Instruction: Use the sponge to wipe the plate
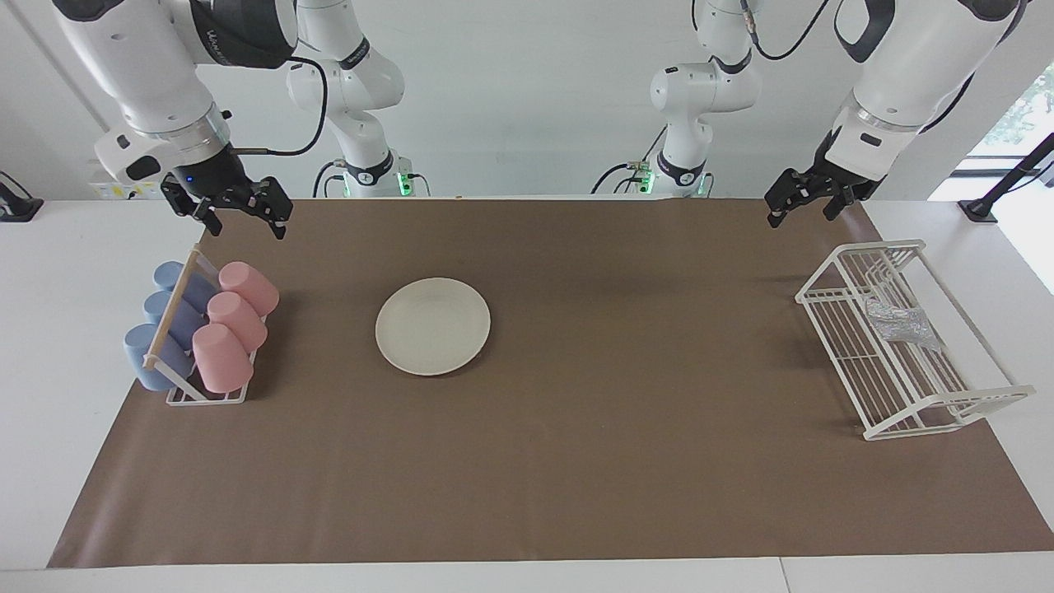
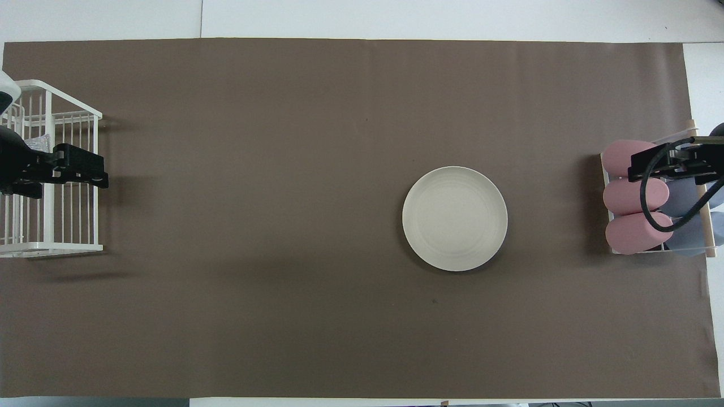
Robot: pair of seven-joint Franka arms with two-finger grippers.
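Grippers first, both raised at the robots' end of the brown mat (image 1: 576, 461): left gripper (image 1: 803, 202) up over the mat's edge near the white wire rack (image 1: 906, 346), fingers apart, empty; right gripper (image 1: 239, 212) up near the cup rack (image 1: 185, 387), fingers spread, empty too. Farther out, sponge (image 1: 902, 323) lying inside the wire rack at the left arm's end. Pink cups (image 1: 235, 317) and blue cups (image 1: 165, 317) stacked tilted at the right arm's end. Plate (image 1: 433, 325) flat on the mat, bare, toward the cups' end, well apart from the sponge.
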